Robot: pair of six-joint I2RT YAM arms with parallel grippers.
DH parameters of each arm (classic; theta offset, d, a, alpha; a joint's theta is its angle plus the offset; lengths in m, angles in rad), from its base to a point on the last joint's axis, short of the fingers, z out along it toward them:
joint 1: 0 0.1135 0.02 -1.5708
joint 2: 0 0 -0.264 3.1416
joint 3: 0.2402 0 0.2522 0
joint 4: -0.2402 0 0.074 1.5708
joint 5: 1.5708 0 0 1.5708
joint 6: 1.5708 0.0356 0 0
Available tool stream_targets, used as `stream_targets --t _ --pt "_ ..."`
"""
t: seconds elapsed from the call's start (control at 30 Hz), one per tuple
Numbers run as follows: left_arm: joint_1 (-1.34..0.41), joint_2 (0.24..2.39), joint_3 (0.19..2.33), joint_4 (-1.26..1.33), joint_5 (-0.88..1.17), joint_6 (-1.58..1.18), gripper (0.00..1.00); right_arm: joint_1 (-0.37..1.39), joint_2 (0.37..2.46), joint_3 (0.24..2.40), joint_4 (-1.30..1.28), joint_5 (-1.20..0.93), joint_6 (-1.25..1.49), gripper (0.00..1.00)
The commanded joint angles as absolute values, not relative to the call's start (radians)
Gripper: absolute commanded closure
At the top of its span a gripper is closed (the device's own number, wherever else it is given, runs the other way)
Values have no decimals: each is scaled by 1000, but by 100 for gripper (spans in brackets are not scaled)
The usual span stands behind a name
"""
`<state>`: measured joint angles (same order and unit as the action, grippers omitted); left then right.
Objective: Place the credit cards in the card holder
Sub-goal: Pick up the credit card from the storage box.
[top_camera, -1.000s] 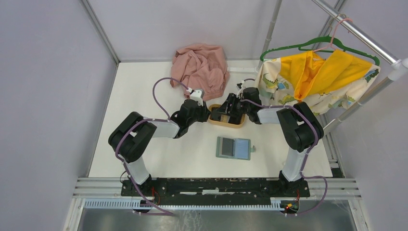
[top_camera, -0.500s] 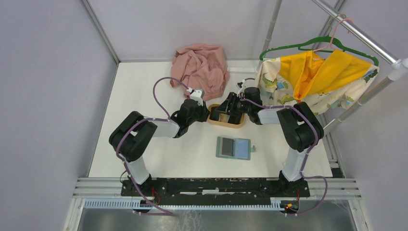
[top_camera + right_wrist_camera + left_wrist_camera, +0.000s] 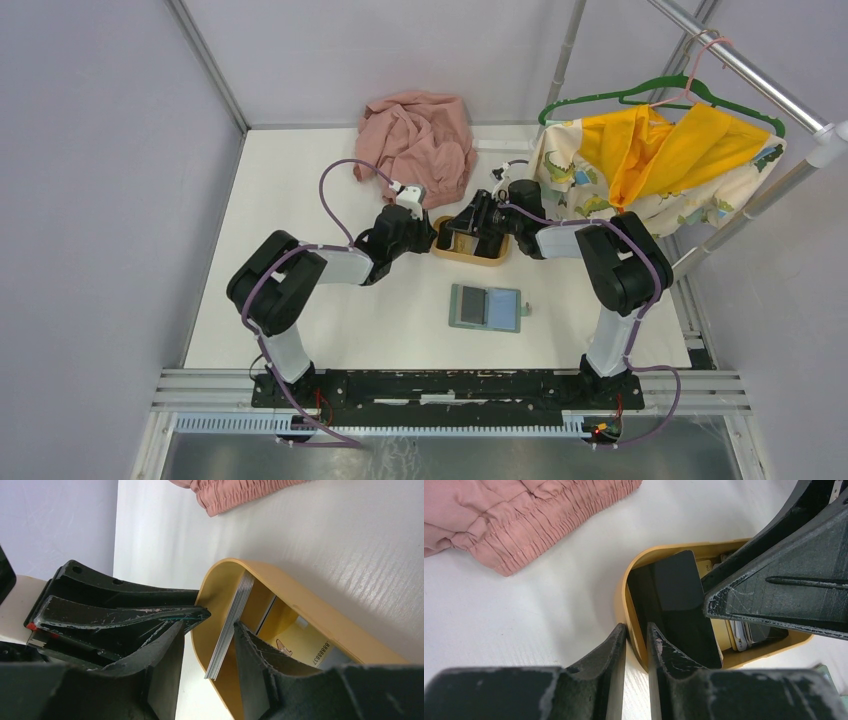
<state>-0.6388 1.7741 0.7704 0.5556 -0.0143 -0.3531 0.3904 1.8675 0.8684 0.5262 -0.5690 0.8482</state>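
1. Top view: both arms reach to the oval wooden tray (image 3: 493, 259) far out on the bench (image 3: 300, 200). The left end effector (image 3: 428, 238) is at its left end and the right end effector (image 3: 470, 232) is over it. The card holder (image 3: 485, 307) lies open and flat nearer the bases, well apart from both. I can't tell whether any slot is filled. I judge the task barely begun, with lifting, carrying and slotting all left to do.
2. Left wrist: my left end effector (image 3: 636, 630) is clenched on the wooden tray's (image 3: 664, 550) end wall, one finger outside and one inside. A black credit card (image 3: 674, 605) leans inside that end, with no readable print.
3. Right wrist: my right end effector (image 3: 207, 627) is parted around a stack of credit cards (image 3: 231, 625) standing on edge in the tray (image 3: 300, 600). A gap shows on the left side, so nothing is grasped. A printed row of digits (image 3: 324, 652), mostly eights, shows inside the tray.
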Motion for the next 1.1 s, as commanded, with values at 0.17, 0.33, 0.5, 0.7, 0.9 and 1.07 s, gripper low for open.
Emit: stream_targets --t 0.17,0.33,0.5,0.7,0.9,1.07 --pt "-651 1787 810 602 80 -322 73 406 1915 880 544 -614 845 53" --pt "-650 1789 810 604 87 -320 73 408 1919 882 543 -616 835 54" --pt "-651 1789 811 604 93 -320 73 411 1920 891 517 -597 800 53" --pt "-651 1787 807 610 97 -319 73 411 1917 909 476 -582 752 52" --pt "-650 1778 798 621 89 -319 73 406 1896 932 462 -614 723 52" --pt "-650 1772 790 627 82 -319 72 397 1884 936 467 -638 726 53"
